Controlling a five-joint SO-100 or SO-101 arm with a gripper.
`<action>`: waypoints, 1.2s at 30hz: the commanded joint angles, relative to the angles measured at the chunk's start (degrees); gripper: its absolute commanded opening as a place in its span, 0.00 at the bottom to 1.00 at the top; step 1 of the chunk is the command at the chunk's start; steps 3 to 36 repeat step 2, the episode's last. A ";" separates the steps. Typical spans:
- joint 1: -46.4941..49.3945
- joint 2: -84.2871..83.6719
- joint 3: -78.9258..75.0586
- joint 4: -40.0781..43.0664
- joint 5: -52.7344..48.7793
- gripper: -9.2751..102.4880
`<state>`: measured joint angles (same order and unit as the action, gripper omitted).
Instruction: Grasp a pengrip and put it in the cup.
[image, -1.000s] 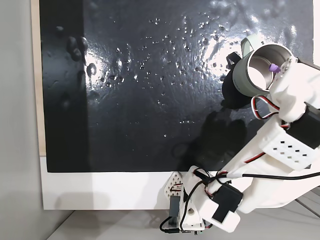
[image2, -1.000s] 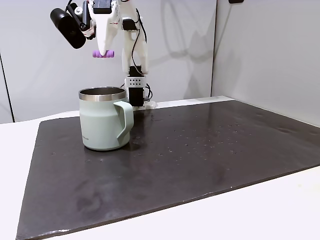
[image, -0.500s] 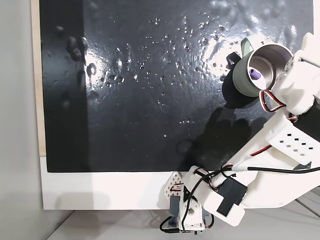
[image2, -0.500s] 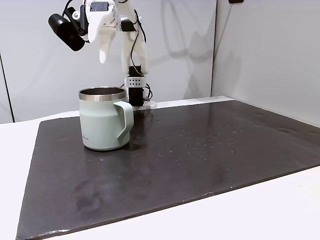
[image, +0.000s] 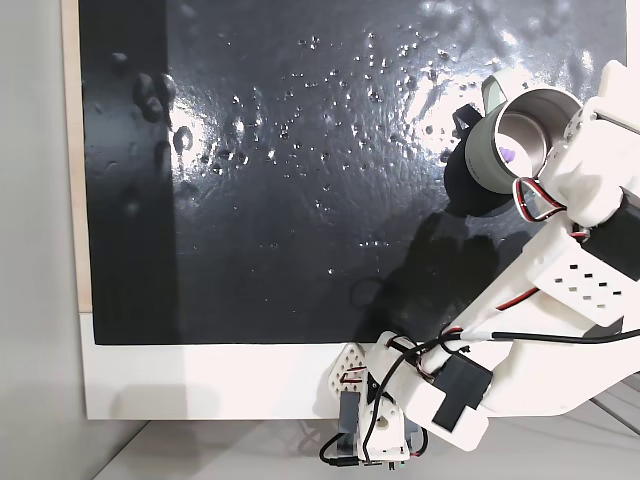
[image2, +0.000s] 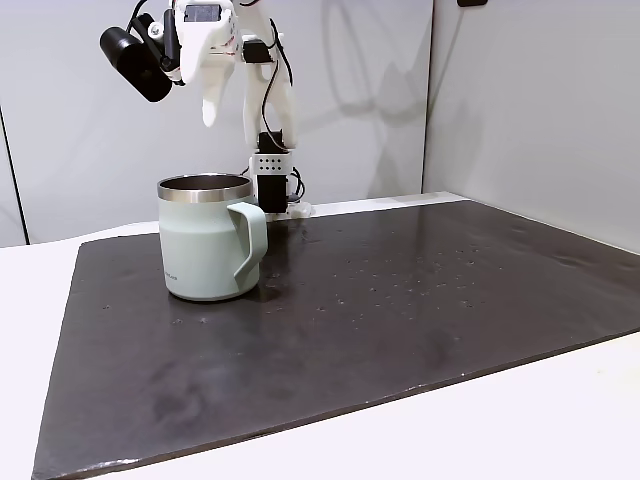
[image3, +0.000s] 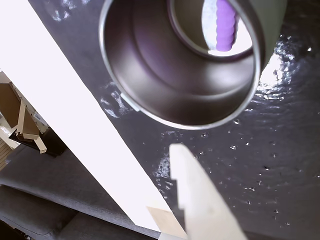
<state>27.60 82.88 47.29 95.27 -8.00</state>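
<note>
Only the cup (image2: 208, 240) interrupts the otherwise open black mat (image2: 400, 310).

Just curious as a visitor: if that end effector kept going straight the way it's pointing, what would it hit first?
Probably the mug: the end effector points down above its steel rim, perhaps toward the inside, where the purple pen grip lies. Depth is unclear.

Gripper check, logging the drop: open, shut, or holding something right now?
Gripper: open and empty, above the cup; the pengrip lies inside the cup.
</note>
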 joint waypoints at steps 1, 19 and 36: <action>-0.88 3.25 -4.66 1.14 0.44 0.40; -0.97 3.52 -4.66 1.14 0.35 0.40; -0.97 3.52 -4.66 1.14 0.35 0.40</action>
